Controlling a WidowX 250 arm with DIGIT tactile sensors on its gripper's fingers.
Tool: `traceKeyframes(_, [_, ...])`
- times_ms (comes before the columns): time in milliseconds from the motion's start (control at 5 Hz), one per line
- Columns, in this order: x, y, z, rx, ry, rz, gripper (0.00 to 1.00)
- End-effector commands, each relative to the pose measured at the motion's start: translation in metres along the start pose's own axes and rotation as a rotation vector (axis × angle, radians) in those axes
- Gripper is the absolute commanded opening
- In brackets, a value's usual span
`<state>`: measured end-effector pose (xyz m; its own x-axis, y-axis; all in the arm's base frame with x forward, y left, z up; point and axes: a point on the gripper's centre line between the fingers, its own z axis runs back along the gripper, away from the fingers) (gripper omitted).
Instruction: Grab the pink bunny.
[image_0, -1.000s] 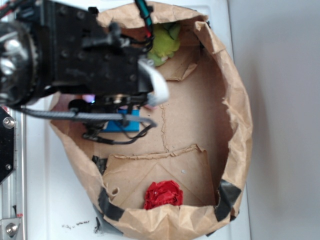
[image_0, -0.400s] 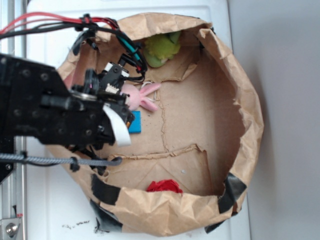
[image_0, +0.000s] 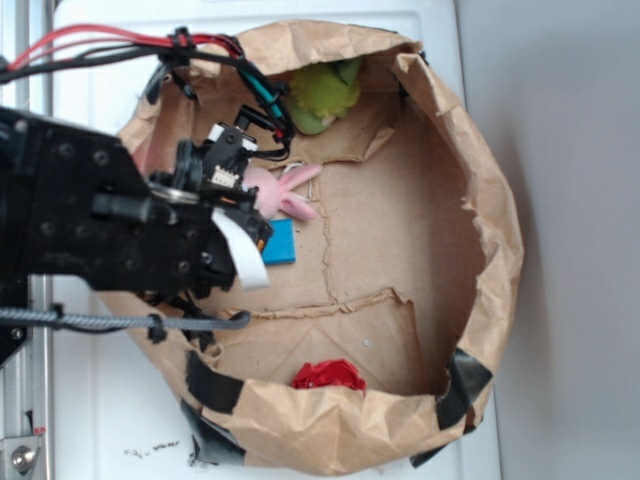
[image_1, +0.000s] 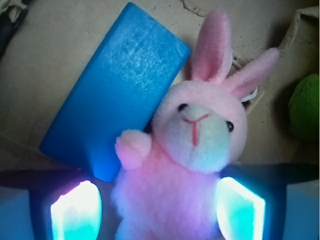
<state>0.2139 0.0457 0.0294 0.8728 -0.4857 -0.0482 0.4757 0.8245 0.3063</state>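
— Four loose things: one bunny (image_1: 192, 150), one blue block (image_1: 117, 92), one green plush (image_0: 322, 95), one red lump (image_0: 328, 376). One gripper (image_1: 157, 207), too.

— What do they sit on?

— Brown cardboard floor (image_0: 385, 225) inside a crumpled paper bag (image_0: 490, 230) rolled down into a round wall, patched with black tape (image_0: 462, 385). The bag stands on a white surface (image_0: 100, 400); a grey wall (image_0: 570, 200) fills the right side.

— Where is the bunny?

— On the bag's left side, ears pointing toward the middle. From the wrist, it lies face up, touching the block's long edge, with the green plush well apart at the far rim.

— And the fingers?

— Spread, one on each side of the bunny's body, glowing pale cyan. The left pad (image_1: 77, 212) looks just beside the fur; whether either one presses it, I cannot tell.

— Anything hidden?

— The arm (image_0: 100, 225) covers the bunny's lower body and most of the block from outside. The bag's near wall cuts off the red lump's lower part, and the wrist frame crops the bunny's legs and most of the plush.
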Motion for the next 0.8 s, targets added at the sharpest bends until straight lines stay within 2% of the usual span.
traceKeyframes(0, [0.000, -0.004, -0.006, 0.044, -0.004, 0.010, 1.00])
traceKeyframes(600, [0.007, -0.002, -0.029, 0.061, 0.008, -0.037, 1.00])
